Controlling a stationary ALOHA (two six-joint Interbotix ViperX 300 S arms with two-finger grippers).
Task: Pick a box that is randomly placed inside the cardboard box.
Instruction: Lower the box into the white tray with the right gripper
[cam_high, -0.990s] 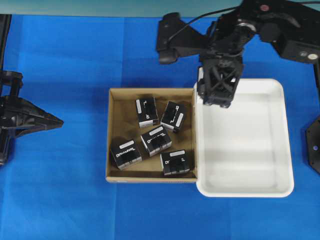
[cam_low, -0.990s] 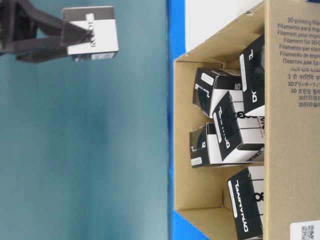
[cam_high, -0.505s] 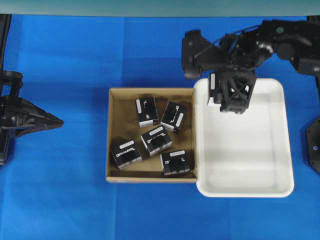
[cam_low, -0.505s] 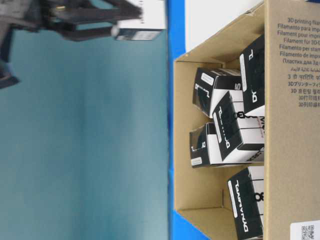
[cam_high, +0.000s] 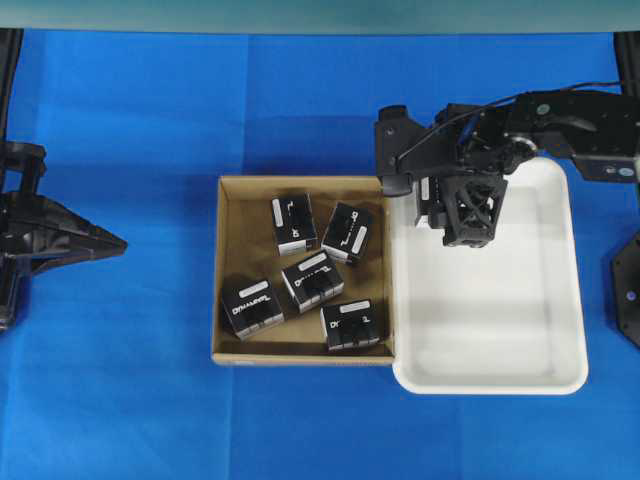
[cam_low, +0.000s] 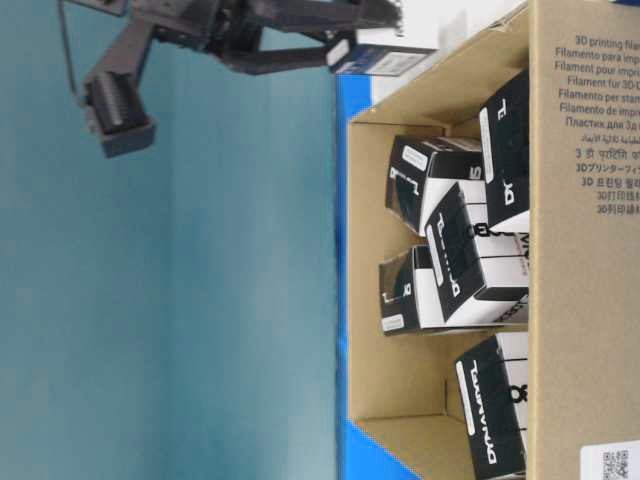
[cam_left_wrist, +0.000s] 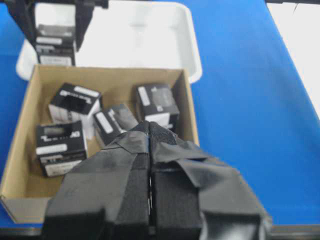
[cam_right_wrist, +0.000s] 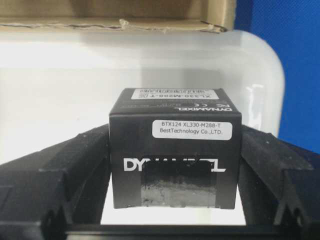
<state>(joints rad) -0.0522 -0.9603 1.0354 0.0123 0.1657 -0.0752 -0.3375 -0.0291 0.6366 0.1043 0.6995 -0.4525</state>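
My right gripper (cam_high: 458, 212) is shut on a small black box (cam_right_wrist: 175, 145) with a white label and white lettering, one finger on each side. It holds the box just above the far-left corner of the white tray (cam_high: 500, 320); the box also shows in the left wrist view (cam_left_wrist: 55, 42) and the table-level view (cam_low: 385, 55). Left of the tray, the shallow brown cardboard box (cam_high: 300, 182) holds several look-alike black boxes, such as one near its middle (cam_high: 312, 280). My left gripper (cam_high: 112, 241) is shut and empty, well left of the cardboard box.
The cardboard box and the white tray touch side by side on a blue table cloth (cam_high: 130, 380). The tray's floor is bare. A black stand (cam_high: 628, 300) sits at the right edge.
My right gripper has carried the box rightward from over the carton's far-right corner to over the tray and come down lower. The left arm has not moved.
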